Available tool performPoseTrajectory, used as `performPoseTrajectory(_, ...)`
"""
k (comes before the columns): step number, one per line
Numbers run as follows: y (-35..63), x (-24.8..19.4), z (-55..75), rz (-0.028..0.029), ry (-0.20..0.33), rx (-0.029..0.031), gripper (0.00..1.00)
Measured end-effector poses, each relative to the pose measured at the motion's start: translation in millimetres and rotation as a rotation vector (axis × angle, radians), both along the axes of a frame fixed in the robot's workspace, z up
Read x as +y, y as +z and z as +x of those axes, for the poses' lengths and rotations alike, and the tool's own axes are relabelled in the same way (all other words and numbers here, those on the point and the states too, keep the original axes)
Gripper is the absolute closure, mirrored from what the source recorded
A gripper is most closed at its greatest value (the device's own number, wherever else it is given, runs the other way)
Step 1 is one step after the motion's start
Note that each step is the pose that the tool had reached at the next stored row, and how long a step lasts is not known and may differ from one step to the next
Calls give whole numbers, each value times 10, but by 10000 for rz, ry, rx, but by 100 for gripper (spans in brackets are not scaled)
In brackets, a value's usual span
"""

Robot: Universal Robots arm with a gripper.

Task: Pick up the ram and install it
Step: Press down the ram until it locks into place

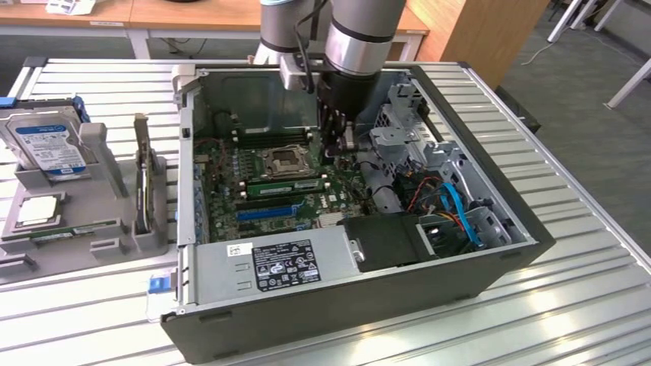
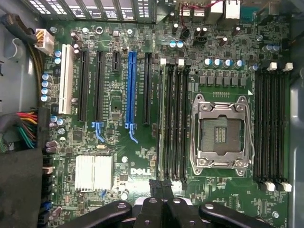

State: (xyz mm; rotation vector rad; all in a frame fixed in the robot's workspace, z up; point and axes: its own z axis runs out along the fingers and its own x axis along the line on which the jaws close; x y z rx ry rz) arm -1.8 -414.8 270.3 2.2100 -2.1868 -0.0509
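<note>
Although the jaws are shut tight, nothing is caught between them. Their dark fingertips meet bare above the end of the memory-slot bank that runs along one side of the CPU socket. Whether they touch the board, I cannot tell.

Close by, the ram stands on edge in one of those slots. It is a thin green stick lying parallel to the socket, between it and the long blue slot. The second slot bank, on the socket's far side, looks empty.

All of this sits on the motherboard inside the open case, with the arm reaching down through the case's open side. The power supply fills the case's near edge. The case rests on the slatted metal table. Toward the table's edge at the exterior view's left, a hard drive and an upright card stand in grey holders, well apart from the work.

By my judgement the task is far along. The stick is off its holder and in its slot, and the jaws no longer hold it. Whether it is pushed fully home with the end latches closed is too small to tell.
</note>
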Motion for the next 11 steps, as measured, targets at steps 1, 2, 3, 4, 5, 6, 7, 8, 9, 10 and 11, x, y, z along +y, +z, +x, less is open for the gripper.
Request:
performPoseTrajectory(1, -9, 0, 0, 0, 0, 0, 90)
performPoseTrajectory(2, -18, 0, 0, 0, 0, 0, 90)
performPoseTrajectory(3, -27, 0, 0, 1, 0, 0, 90)
performPoseTrajectory(4, -36, 0, 0, 1, 0, 0, 90)
performPoseTrajectory(5, -45, 0, 0, 1, 0, 0, 90)
performPoseTrajectory(6, -53, 0, 0, 0, 0, 0, 90)
performPoseTrajectory(7, -60, 0, 0, 0, 0, 0, 90)
performPoseTrajectory(8, -67, 0, 0, 0, 0, 0, 90)
performPoseTrajectory(9, -73, 0, 0, 0, 0, 0, 90)
performPoseTrajectory(10, -75, 0, 0, -1, 0, 0, 90)
performPoseTrajectory(11, -75, 0, 0, -2, 0, 1, 90)
